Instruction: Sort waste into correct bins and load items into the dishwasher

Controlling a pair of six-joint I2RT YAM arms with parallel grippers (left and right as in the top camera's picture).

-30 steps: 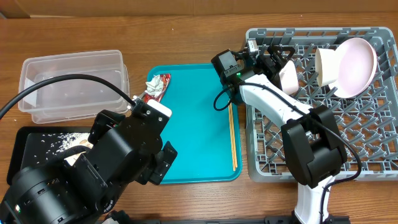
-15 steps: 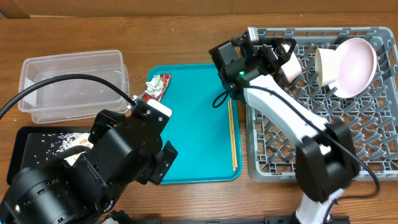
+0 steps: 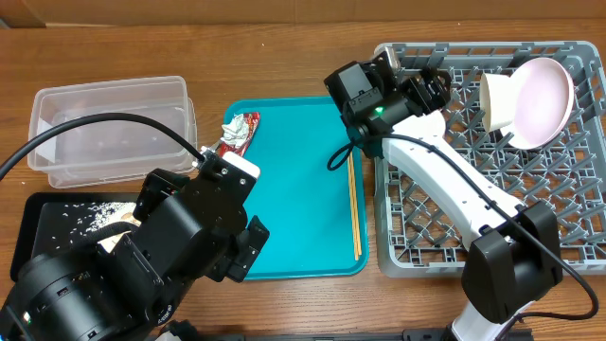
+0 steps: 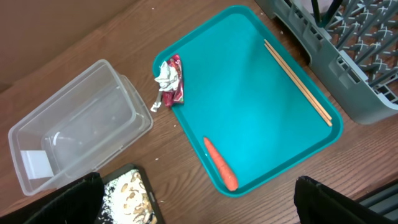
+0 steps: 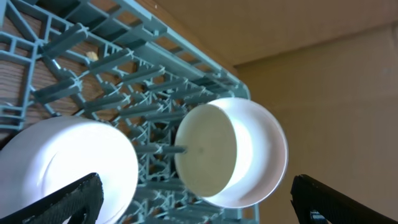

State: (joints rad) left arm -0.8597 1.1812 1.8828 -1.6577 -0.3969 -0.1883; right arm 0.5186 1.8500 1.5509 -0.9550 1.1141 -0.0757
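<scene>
My right gripper point(image 3: 431, 88) is open and empty over the far left corner of the grey dish rack point(image 3: 492, 213). Its wrist view point(image 5: 196, 186) faces a white bowl point(image 5: 230, 152) and the large plate point(image 5: 68, 162), both on edge among the pegs point(image 3: 494, 99) point(image 3: 546, 99). My left gripper point(image 4: 199, 193) is open and empty, high above the table. Below it lie the carrot point(image 4: 219, 163), the red-and-white wrapper point(image 4: 171, 81) and the chopsticks point(image 4: 297, 81) on the teal tray. Rice scraps point(image 4: 127, 193) lie in the black tray point(image 3: 38, 213). The clear tub point(image 3: 109, 128) holds a small white piece.
The teal serving tray point(image 3: 303, 189) lies between the bins and the rack. My left arm's bulk point(image 3: 142, 265) hides the carrot and the tray's near left corner in the overhead view. The small cup stands in the rack beside the plate.
My right gripper rose a little and turned over the rack; the jaws are still open. My left arm has not moved.
</scene>
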